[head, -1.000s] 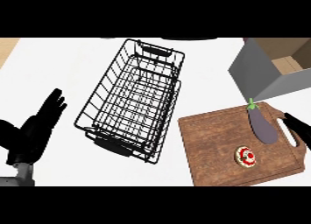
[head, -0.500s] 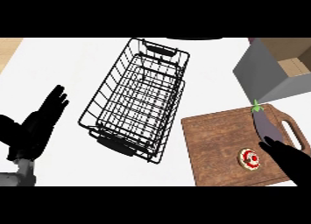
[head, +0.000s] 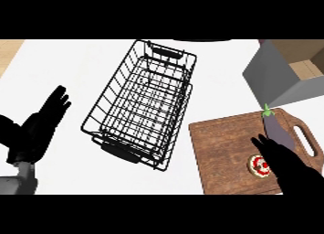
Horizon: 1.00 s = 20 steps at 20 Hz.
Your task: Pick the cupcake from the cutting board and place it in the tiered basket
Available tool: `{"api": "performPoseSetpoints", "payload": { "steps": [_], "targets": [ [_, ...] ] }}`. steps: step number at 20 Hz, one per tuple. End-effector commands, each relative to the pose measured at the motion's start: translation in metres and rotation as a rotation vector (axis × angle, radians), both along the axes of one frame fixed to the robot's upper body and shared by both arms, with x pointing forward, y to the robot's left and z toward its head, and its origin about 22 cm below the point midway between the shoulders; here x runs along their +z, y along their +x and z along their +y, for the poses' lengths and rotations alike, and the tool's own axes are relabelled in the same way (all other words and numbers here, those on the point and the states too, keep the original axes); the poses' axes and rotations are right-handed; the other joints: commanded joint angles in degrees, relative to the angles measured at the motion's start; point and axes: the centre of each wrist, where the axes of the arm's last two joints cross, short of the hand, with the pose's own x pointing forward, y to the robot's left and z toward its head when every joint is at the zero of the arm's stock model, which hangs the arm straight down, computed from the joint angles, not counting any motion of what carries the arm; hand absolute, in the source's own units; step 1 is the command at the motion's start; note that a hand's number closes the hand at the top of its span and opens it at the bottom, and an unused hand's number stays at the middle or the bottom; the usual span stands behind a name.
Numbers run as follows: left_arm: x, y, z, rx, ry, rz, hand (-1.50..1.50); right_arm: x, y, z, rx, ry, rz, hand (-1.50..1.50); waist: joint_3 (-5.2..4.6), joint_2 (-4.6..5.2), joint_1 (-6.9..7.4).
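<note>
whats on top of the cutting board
A cupcake and an eggplant lie on the cutting board. The right hand covers part of both.

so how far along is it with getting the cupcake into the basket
Nothing is finished yet. The cupcake sits on the cutting board beside the eggplant, not lifted. In hand: the right hand is over the board with straight fingers right next to the cupcake, not closed on it. The left hand rests open at the left. Left to do: grasp, carry and set it in the tiered basket.

right hand (head: 292,167) beside cupcake (head: 260,165)
</note>
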Motion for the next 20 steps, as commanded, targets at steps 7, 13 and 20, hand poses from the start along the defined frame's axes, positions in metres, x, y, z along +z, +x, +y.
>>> {"api": "performPoseSetpoints", "payload": {
  "steps": [7, 13, 20],
  "targets": [
    [-0.008, 0.0, 0.003, 0.008, -0.006, 0.0, 0.0, -0.068, 0.026, -0.025, -0.046, -0.075, -0.01, -1.5, 0.06, 0.03, -0.28],
    [-0.004, -0.019, -0.01, -0.002, -0.012, 0.002, 0.0, -0.079, 0.023, -0.006, -0.065, -0.091, -0.074, -1.5, 0.05, -0.07, -0.04],
    [-0.014, -0.027, -0.01, -0.004, -0.007, -0.01, 0.0, -0.085, 0.034, -0.02, -0.064, -0.166, 0.009, -1.5, 0.02, -0.06, -0.03]
  ]
}}
